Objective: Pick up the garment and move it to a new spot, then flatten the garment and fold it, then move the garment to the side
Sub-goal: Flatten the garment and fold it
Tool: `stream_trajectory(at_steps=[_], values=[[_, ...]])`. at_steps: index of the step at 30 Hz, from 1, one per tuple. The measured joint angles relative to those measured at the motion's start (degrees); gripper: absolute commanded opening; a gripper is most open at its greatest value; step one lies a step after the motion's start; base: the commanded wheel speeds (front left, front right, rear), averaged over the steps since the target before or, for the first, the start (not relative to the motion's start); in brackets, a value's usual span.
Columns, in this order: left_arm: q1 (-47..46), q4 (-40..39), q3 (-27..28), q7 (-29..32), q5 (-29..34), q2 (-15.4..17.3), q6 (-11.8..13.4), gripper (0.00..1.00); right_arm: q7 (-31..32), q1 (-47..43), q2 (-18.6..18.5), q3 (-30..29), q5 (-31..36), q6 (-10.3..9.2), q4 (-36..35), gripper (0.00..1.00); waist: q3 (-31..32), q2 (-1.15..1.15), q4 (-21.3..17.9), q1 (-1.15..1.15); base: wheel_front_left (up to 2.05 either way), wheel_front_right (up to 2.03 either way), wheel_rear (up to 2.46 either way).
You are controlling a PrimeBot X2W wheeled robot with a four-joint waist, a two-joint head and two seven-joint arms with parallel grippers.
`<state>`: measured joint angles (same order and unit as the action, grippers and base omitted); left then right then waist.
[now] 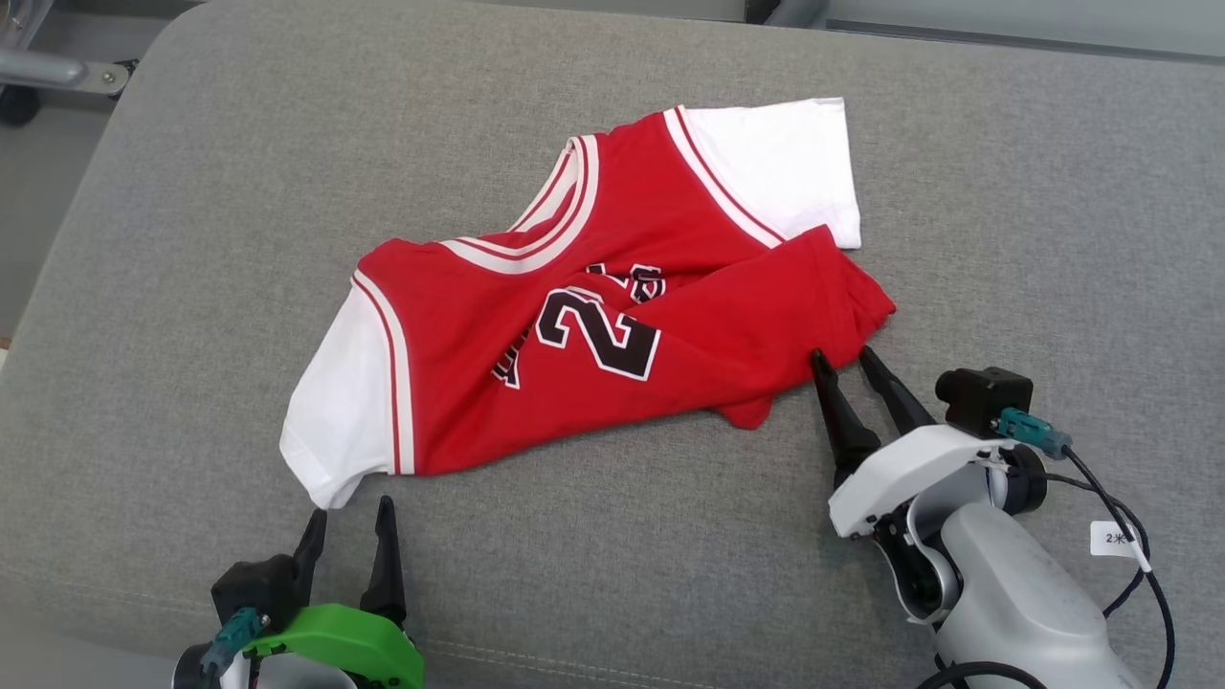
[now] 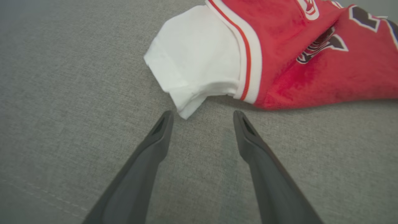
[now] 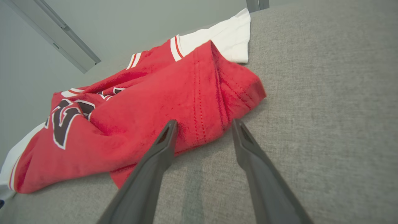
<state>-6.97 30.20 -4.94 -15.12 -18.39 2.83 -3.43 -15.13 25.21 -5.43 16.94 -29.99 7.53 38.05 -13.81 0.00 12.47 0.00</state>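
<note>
The garment (image 1: pixel 459 383) is a red jersey with white sleeves and a dark number, lying rumpled and partly folded over on a grey cushion (image 1: pixel 1005 239). My left gripper (image 1: pixel 350 512) stands open just short of the near white sleeve (image 2: pixel 199 62), touching nothing. In the left wrist view the left gripper (image 2: pixel 202 114) has the sleeve's corner just beyond its tips. My right gripper (image 1: pixel 844 356) is open at the jersey's red hem corner (image 3: pixel 217 93). In the right wrist view the right gripper (image 3: pixel 204 122) has its jaws either side of the hem edge, not closed on it.
The cushion's edge curves away at the left, with floor and a metal frame (image 1: pixel 57 69) beyond. A black cable with a white tag (image 1: pixel 1115 538) hangs off my right forearm. Bare grey fabric lies all around the jersey. A wall with a rail (image 3: pixel 62 34) stands behind.
</note>
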Motion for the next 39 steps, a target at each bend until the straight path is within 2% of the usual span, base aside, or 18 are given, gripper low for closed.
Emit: stream_trajectory(at_steps=[1,2,5,8,10,17,21,31,34,39], values=[[-0.09,-0.01,-0.07,0.0,-0.09,0.0,0.01,1.0,0.0,0.04,-0.05,0.29,-0.2,0.0,0.27,0.53,-0.26,0.0,0.15,0.0,0.0,0.0,0.0],[-0.18,0.0,-0.15,0.0,-0.1,0.0,0.16,1.0,0.0,0.14,-0.15,0.51,-0.32,0.0,0.54,0.49,-0.49,0.0,0.28,0.0,0.0,0.0,0.0],[-0.6,0.02,-0.42,0.0,-0.23,0.0,0.2,1.0,0.0,0.89,-0.44,0.87,-0.78,0.0,0.99,0.44,-0.91,0.0,0.4,0.0,0.0,0.0,0.0],[-1.1,-0.1,-0.55,0.0,-0.24,0.0,0.26,1.0,0.0,1.08,-0.53,0.99,-1.16,0.0,1.04,0.23,-1.07,0.0,0.18,0.0,0.0,0.0,0.0],[-1.24,-0.23,-0.56,0.0,-0.26,0.0,0.26,1.0,0.0,1.18,-0.57,0.89,-1.36,0.0,0.15,0.0,-1.08,0.0,-0.06,0.0,0.0,0.0,0.0],[-1.21,0.27,-0.14,0.0,-1.27,0.0,0.24,1.0,0.01,-1.4,-0.76,-1.12,-1.59,0.0,-6.04,0.0,0.35,0.0,-1.02,0.0,0.0,0.0,0.0],[-1.12,0.27,-0.02,0.0,-1.67,-0.01,0.15,1.0,0.09,-3.16,-0.93,-1.18,-2.82,0.0,-13.04,0.0,1.82,0.0,-1.84,0.0,0.0,0.0,0.0],[-0.37,0.56,-1.27,0.0,-3.32,-0.01,0.18,1.0,0.09,-7.36,-5.5,4.28,-7.55,-0.02,-31.56,0.0,3.86,0.0,-4.21,0.0,0.0,0.0,0.0],[-0.41,1.01,-2.78,0.0,-3.33,0.0,0.16,1.0,0.09,-7.02,-6.79,4.89,-7.62,-0.02,-31.82,0.0,3.73,0.0,-3.73,0.0,0.0,0.0,0.0],[-1.28,1.37,-6.7,0.0,-4.65,-0.02,0.1,1.0,0.09,-2.58,-8.15,5.78,-5.65,-0.04,-25.8,0.0,3.51,0.0,-1.74,0.0,0.0,0.0,0.0]])
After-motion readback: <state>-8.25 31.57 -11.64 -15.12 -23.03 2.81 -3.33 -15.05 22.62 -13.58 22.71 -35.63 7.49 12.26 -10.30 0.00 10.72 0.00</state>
